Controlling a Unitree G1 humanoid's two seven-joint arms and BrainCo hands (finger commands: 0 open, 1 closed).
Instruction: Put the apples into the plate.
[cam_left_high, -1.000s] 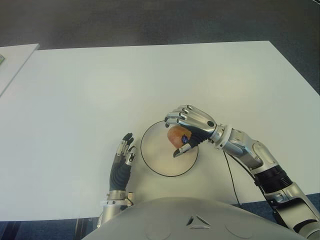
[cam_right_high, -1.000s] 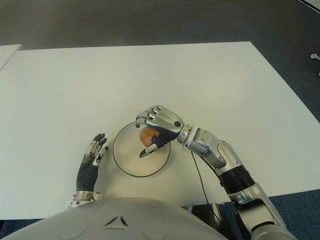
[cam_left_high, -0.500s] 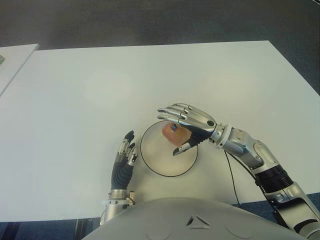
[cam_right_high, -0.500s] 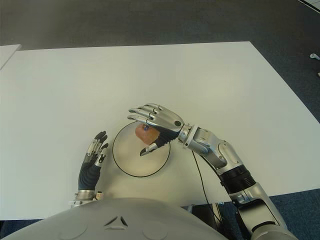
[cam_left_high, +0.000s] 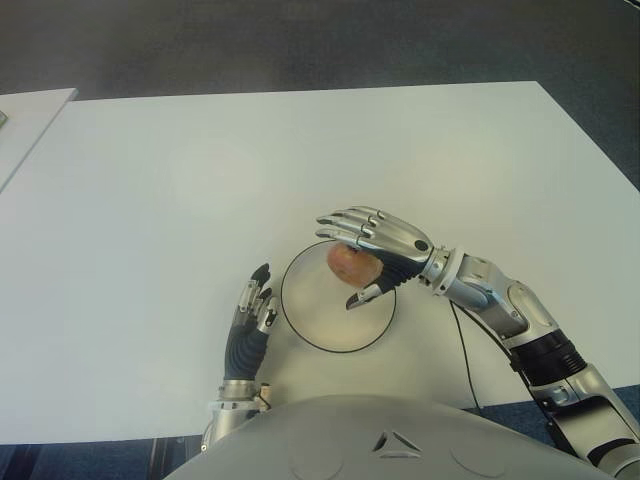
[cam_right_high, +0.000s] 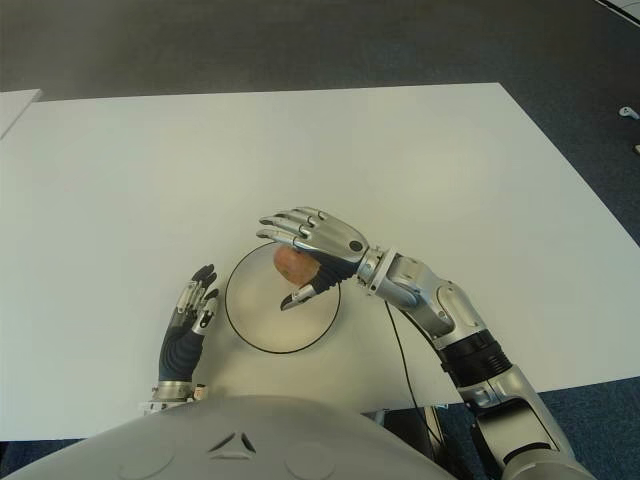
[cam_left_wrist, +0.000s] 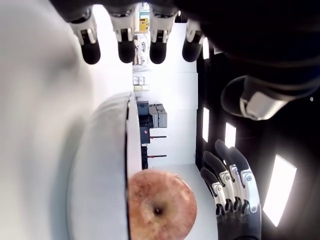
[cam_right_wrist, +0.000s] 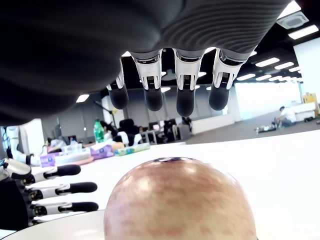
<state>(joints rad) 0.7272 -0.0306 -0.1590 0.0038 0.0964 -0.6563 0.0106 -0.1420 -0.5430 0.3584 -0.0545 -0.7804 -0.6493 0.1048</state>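
The apple (cam_left_high: 351, 264) is seen at the plate's (cam_left_high: 310, 330) one o'clock, under the released right hand (cam_left_high: 372, 245); the left hand (cam_left_high: 250, 318), fingers straight and empty, is shown at nine.

Light was bright & even from above. Table (cam_left_high: 150, 200) glared white w/ soft, faint shadows. Wrist views were stretched at edges; apple (cam_right_wrist: 180, 202) up close was blurry, ceiling lamps (cam_right_wrist: 272, 62) glowed far off.

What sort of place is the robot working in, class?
Probably an open-plan office or lab: a plain white table, grey carpet, and ceiling strip lights over cluttered desks in the right wrist view.
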